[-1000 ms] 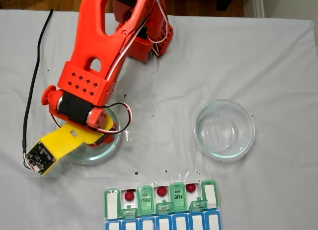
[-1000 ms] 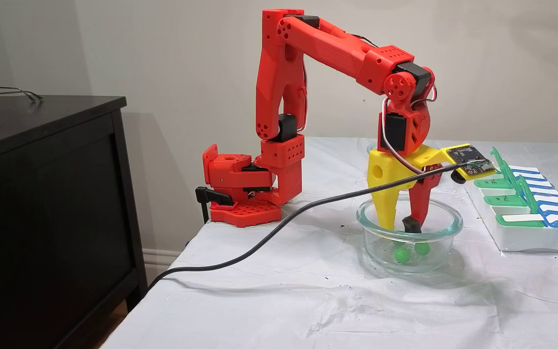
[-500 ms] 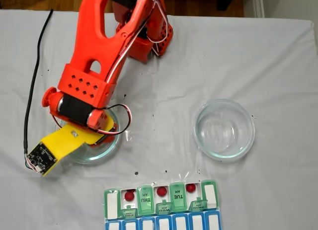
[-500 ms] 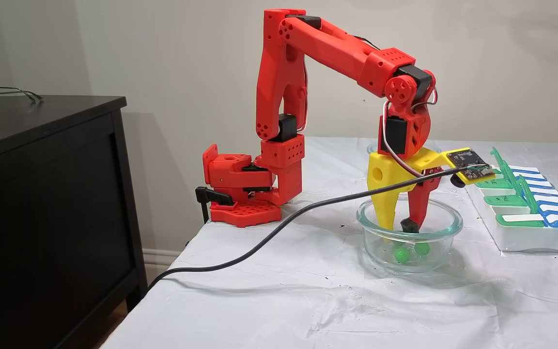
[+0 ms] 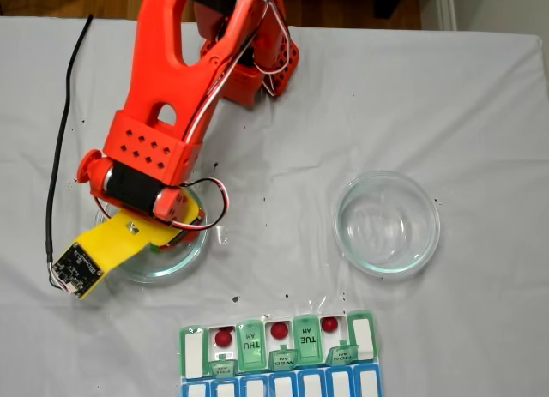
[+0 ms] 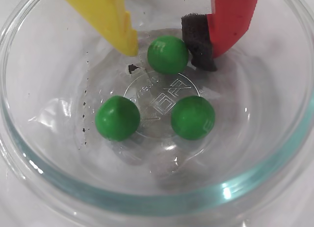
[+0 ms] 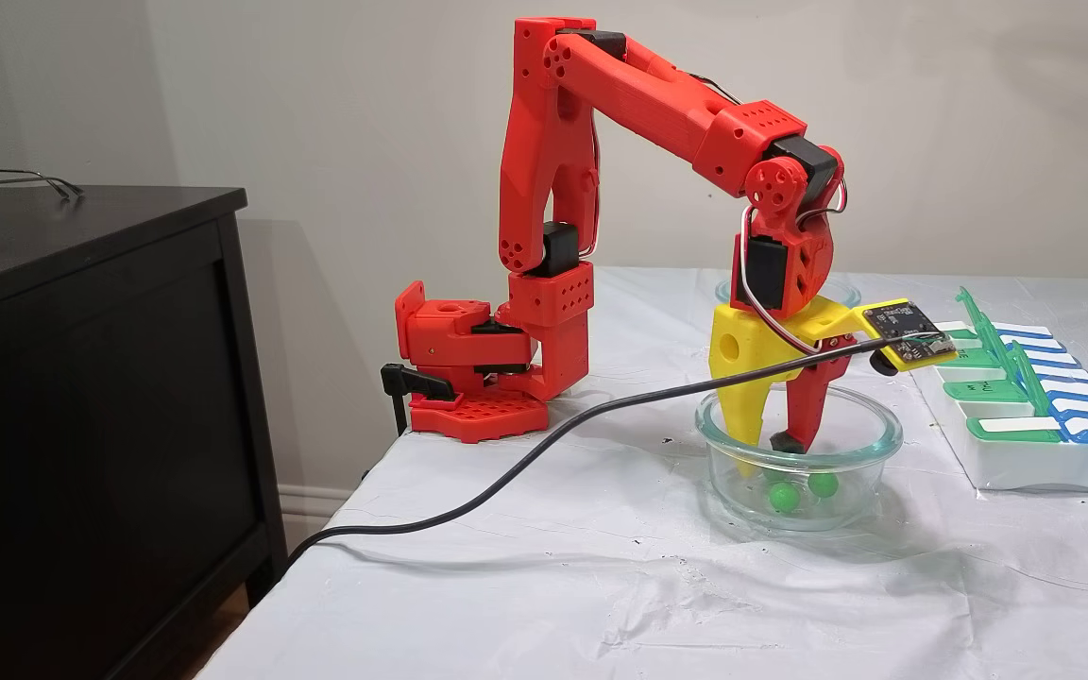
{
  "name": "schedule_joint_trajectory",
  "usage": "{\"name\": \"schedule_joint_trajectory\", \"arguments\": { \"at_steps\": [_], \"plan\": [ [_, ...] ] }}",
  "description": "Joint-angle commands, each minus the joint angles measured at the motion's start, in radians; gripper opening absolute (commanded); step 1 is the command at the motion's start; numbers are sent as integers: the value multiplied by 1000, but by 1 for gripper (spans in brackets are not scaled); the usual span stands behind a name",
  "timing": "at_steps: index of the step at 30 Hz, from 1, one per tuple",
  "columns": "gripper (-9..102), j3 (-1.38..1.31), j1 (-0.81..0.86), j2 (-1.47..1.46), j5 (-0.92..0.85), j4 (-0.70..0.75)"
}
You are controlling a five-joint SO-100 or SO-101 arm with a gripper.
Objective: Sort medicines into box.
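Gripper (image 6: 169, 45) in glass bowl (image 6: 147, 200), fingers apart astride green ball (image 6: 168, 54) at 12 o'clock; advise lowering further, closing gently, since ball likely rolls.

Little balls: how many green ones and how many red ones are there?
Green balls, in the glass bowl: 3
Red balls, in the pill box: 3
Total: 6
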Motion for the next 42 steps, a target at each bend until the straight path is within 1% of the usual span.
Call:
{"name": "schedule_joint_trajectory", "arguments": {
  "at_steps": [1, 18, 42],
  "plan": [
    [19, -31, 5, 12, -9, -9],
    [20, -54, 41, 46, -60, 8],
    [22, -91, 69, 58, -81, 23]
  ]
}}
